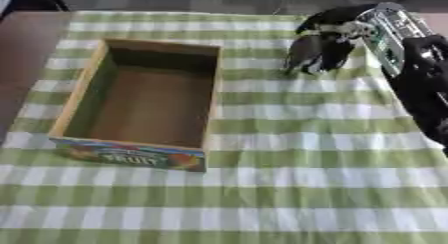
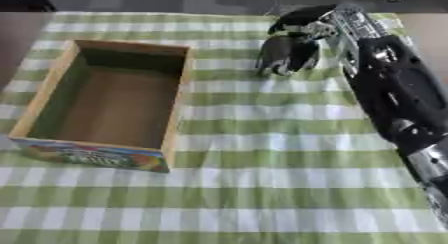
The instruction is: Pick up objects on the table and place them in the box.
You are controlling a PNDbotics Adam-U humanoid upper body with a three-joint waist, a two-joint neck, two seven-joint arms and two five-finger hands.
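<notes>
Left eye view shows a table covered by a green-and-white checked cloth (image 1: 289, 188), which fills almost the whole picture, with bare brown tabletop (image 1: 22, 53) showing at the far left. On the cloth's left half stands an open cardboard box (image 1: 83, 88), its long sides running away from the robot; the inside is plain brown and nothing lies in it. The near end wall carries a colourful printed fruit label (image 1: 131, 158).

The robot's right arm (image 2: 394, 98), black with silver parts, comes in from the right edge and reaches up toward the far side of the cloth. Its right hand (image 1: 317, 50) hangs over the cloth to the right of the box and well apart from it, fingers pointing down and drawn close together. Whether they enclose anything cannot be told: the dark fingers hide whatever may be between them, and no separate object can be made out on the cloth. The fingertips (image 2: 278, 68) are near or at the cloth's surface.

The left hand shows in neither view.
</notes>
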